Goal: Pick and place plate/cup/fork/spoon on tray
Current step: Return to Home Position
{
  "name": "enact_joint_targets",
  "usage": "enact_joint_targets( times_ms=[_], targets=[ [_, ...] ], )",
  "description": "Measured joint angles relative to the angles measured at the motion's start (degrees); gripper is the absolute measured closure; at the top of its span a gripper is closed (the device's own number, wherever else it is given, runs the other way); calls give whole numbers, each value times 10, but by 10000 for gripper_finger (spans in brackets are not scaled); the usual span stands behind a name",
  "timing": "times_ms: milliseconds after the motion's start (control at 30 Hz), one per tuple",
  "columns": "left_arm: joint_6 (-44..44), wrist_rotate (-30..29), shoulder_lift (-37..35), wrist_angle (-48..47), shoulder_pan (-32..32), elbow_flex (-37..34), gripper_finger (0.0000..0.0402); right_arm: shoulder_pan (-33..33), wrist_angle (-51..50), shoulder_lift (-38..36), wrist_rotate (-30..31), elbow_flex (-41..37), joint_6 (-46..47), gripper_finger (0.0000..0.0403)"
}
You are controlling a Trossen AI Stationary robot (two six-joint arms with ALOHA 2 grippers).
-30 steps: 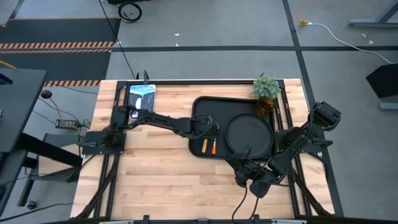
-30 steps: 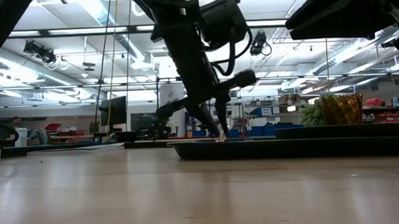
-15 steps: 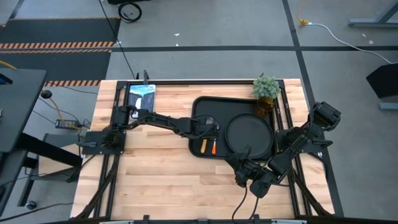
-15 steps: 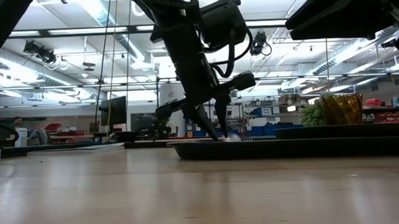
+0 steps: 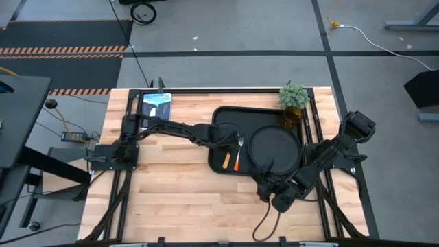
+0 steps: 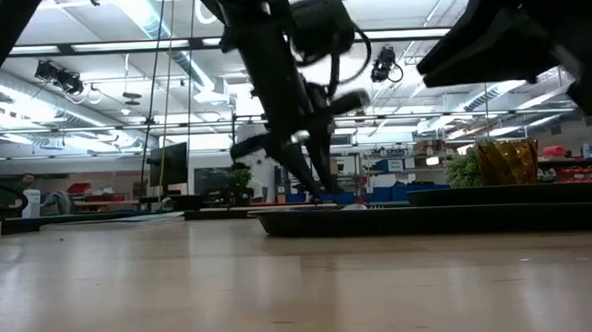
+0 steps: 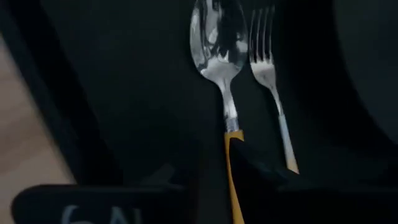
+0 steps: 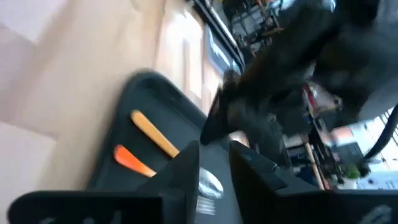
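On the worktop (image 5: 171, 185), the tray (image 5: 226, 116) carries the plate (image 5: 274, 147) in its right half, with the spoon (image 5: 227, 158) and fork (image 5: 238, 154) side by side in its left half — handles toward the near edge. Left claw (image 5: 230, 139) hovers over the spoon, fingers released. Right claw (image 5: 264, 191) waits beside the tray's near rim — grip state cannot be told. In the far right corner stands the cup (image 5: 291, 117).

Spoon (image 7: 219, 56), fork (image 7: 268, 74) side by side on tray (image 5: 223, 116); plate (image 5: 274, 147), cup (image 5: 291, 116) too.
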Motion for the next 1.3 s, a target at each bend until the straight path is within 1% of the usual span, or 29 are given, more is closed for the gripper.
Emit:
enact_joint_targets(
  times_ms=[67,133,233,333,500,567,600,667,733,800,867,933,1000,1067,1100,1167,1300],
  targets=[
    [31,-13,-17,-3,-2,0,316,-15,11,-11,-1,-14,0,316],
    [78,-40,-31,0,-4,1,320,-32,15,-30,-15,-33,-1,324],
    [167,-99,-49,0,-9,0,323,-66,44,-67,-80,-58,-5,335],
    [268,-192,-65,10,-7,1,324,-104,53,-106,-116,-79,-12,344],
    [416,-365,-70,35,-6,0,324,-167,69,-183,-114,-111,-28,352],
    [471,-431,-70,53,-5,0,324,-193,97,-206,-120,-117,-36,353],
    [503,-458,-69,72,-5,0,324,-204,99,-223,-119,-124,-42,353],
    [573,-493,-68,112,0,1,324,-225,124,-239,-119,-126,-52,354],
    [660,-495,-67,164,5,0,324,-241,117,-264,-118,-132,-71,354],
    [749,-476,-67,205,7,1,324,-249,124,-278,-119,-131,-85,354],
    [842,-446,-67,238,7,1,324,-252,116,-300,-119,-132,-98,354],
    [917,-407,-67,258,6,0,324,-250,118,-320,-130,-130,-94,354],
    [965,-367,-66,271,1,0,324,-244,119,-342,-135,-131,-69,354],
    [997,-346,-66,285,-4,0,324,-241,114,-367,-156,-130,-36,357],
    [1009,-341,-66,290,-9,0,324,-240,111,-377,-168,-131,-21,358],
    [1027,-340,-67,291,-20,0,324,-238,103,-398,-214,-131,9,361],
    [1041,-311,-80,252,-43,0,324,-242,50,-433,-352,-131,77,367]
  ],
)
